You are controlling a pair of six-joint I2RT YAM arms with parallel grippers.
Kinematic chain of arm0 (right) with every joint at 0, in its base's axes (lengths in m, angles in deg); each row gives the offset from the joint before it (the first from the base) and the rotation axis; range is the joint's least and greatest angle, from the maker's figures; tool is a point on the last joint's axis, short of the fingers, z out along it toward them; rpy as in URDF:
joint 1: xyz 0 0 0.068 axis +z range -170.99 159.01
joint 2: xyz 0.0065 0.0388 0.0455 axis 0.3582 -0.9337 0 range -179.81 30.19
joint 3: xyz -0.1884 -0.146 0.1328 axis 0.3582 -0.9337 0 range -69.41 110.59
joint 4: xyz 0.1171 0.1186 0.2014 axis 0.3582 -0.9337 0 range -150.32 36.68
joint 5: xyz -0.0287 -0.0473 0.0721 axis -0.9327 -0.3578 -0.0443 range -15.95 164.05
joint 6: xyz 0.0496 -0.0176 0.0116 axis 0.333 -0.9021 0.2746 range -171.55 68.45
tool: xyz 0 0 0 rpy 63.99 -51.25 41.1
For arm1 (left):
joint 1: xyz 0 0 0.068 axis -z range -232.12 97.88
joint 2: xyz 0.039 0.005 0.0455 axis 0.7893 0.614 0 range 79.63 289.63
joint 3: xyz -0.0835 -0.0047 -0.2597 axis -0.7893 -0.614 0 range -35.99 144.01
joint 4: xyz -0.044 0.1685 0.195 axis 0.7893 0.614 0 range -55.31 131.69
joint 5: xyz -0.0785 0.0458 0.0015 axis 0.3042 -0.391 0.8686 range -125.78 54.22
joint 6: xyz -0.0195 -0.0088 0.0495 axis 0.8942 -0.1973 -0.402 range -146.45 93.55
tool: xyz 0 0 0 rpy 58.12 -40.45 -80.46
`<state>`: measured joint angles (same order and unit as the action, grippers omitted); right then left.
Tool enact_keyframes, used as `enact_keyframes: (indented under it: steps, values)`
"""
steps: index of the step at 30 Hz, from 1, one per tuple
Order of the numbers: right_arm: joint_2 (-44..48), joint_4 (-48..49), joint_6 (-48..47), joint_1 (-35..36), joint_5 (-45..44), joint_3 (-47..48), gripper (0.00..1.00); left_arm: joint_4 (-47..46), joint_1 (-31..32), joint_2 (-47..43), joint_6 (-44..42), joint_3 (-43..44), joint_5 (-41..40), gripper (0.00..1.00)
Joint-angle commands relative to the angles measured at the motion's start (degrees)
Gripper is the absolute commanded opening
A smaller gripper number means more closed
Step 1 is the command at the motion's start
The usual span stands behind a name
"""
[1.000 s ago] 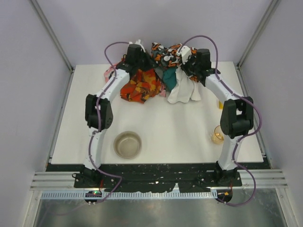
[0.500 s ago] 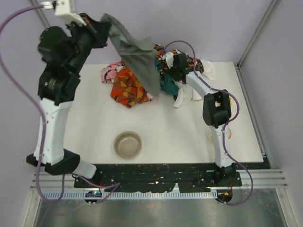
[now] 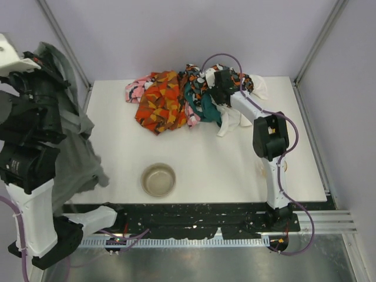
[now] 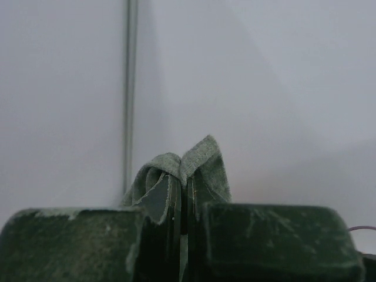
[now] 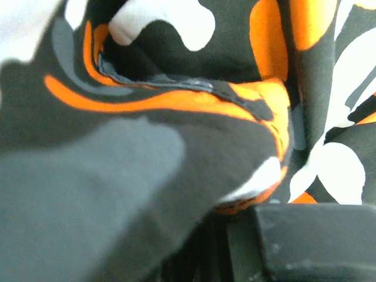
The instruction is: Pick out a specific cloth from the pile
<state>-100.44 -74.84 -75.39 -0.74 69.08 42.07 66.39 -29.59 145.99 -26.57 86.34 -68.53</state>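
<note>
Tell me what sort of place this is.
Likely a robotics lab test cell: a white table boxed in by plain panels on metal frame posts, a left arm and right arm mounted by a rail at its near edge, and a pile of fabrics, the left tool holding a grey cloth.

bowl [image 3: 158,180] sitting upright, empty, on the near half, left of centre | table [image 3: 205,158] lying white between pale walls | black plate [image 3: 200,210] running along its near edge | metal post [image 3: 64,47] slanting at far left
</note>
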Motion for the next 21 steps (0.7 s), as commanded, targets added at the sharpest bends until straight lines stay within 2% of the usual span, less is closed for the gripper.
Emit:
enact_keyframes:
  steps: [1,3,4,6,7,8,12,18,21]
  values:
    - [6.4,-2.4,0.0,0.8,-0.1,-1.8,0.36,-3.8,-1.5,-1.3,-5.3,-12.0,-9.6,0.00]
    - [8.2,-2.6,0.2,1.2,-0.1,-2.1,0.49,-3.6,-3.0,-2.1,-3.4,-17.8,-9.4,0.00]
    - [9.7,-2.7,0.2,1.5,-0.1,-2.2,0.52,-3.1,-3.8,-2.3,-2.1,-19.9,-9.7,0.00]
    - [12.9,-2.9,0.5,1.9,-0.7,-3.5,0.64,-0.5,-5.6,-3.1,3.7,-24.4,-9.0,0.00]
    - [14.2,-2.0,1.1,2.0,-1.9,-5.4,0.90,0.3,-6.3,-3.8,6.6,-27.3,-8.0,0.00]
    - [17.4,-1.2,1.5,2.4,-2.6,-6.5,0.97,-0.1,-6.8,-5.0,8.8,-30.9,-6.9,0.00]
    - [27.9,5.4,4.8,2.8,-6.3,-15.3,0.95,-5.8,-7.2,-8.7,13.9,-42.1,-1.3,0.00]
    - [43.0,10.9,18.6,2.8,-10.7,-30.8,0.95,-2.7,-7.2,-8.0,18.7,-40.8,2.3,0.00]
    - [51.6,14.8,26.5,2.7,-12.9,-39.3,0.95,-1.1,-7.2,-9.6,21.7,-46.3,1.3,0.00]
